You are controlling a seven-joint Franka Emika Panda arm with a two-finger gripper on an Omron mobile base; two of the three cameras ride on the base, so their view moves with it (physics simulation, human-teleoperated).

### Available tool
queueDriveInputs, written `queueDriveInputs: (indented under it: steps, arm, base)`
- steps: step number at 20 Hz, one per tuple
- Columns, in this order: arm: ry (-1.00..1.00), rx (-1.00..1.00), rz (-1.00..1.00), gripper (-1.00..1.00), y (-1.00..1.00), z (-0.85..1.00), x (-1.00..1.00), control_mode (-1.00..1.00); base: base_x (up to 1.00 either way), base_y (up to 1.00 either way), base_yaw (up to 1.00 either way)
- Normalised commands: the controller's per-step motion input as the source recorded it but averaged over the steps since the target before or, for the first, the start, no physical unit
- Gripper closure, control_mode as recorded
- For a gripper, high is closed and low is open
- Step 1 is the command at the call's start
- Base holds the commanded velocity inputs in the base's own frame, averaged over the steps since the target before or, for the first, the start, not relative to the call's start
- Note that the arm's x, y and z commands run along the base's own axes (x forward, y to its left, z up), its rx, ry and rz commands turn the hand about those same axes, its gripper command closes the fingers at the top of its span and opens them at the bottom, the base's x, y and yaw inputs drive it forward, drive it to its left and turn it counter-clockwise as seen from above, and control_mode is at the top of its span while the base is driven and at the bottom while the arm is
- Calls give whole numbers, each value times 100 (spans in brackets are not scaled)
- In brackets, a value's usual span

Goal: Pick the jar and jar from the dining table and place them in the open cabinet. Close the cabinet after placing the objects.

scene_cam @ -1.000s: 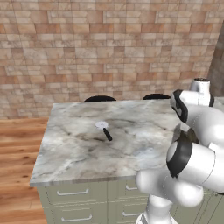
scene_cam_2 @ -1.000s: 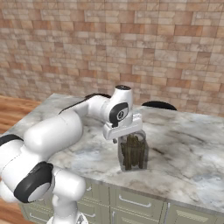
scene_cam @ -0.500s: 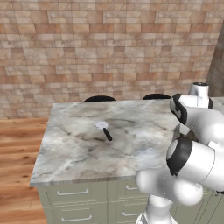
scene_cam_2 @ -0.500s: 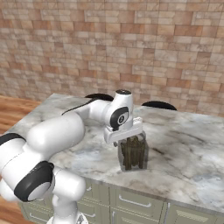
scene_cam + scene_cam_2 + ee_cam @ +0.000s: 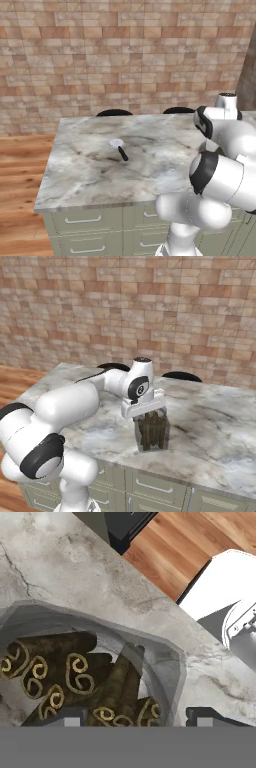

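Note:
A clear glass jar (image 5: pixel 151 432) of dark brown rolled sticks stands upright on the marble dining table (image 5: pixel 215 441), near its front edge. My gripper (image 5: pixel 149 414) points straight down onto the jar's top. In the hand view the jar (image 5: pixel 85 667) lies off to the left between the finger tips of the gripper (image 5: pixel 137 716). One tip shows over the jar's mouth and the other just outside its right wall. The tips stand apart and the gripper is open. The cabinet is out of view.
A small white-headed, black-handled utensil (image 5: pixel 120 148) lies mid-table, left of the arm. Two dark stool tops (image 5: pixel 114 112) (image 5: pixel 178 109) sit at the table's far edge before the brick wall. Past the table's edge is wood floor (image 5: pixel 200 547). Green drawer fronts (image 5: pixel 155 487) run below.
The hand has sunk slightly onto the jar's top and its fingers have stayed open. The jar and the utensil have not moved.

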Motion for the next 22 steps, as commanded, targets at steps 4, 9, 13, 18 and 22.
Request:
queueDriveInputs:
  steps: [4, 9, 13, 18, 22]
  arm:
    - [6, 0, 0, 100, 4, -34, 3, -100]
    - [3, 0, 1, 100, 0, -10, 0, -100]
    - [0, 0, 0, 100, 1, 13, -8, -100]
    - [0, 0, 0, 100, 0, 60, -21, -100]
    - [-2, -1, 0, 100, 1, 75, -20, -100]
  base:
    - [0, 0, 0]
    - [0, 0, 0]
    - [0, 0, 0]
    - [0, 0, 0]
    - [0, 0, 0]
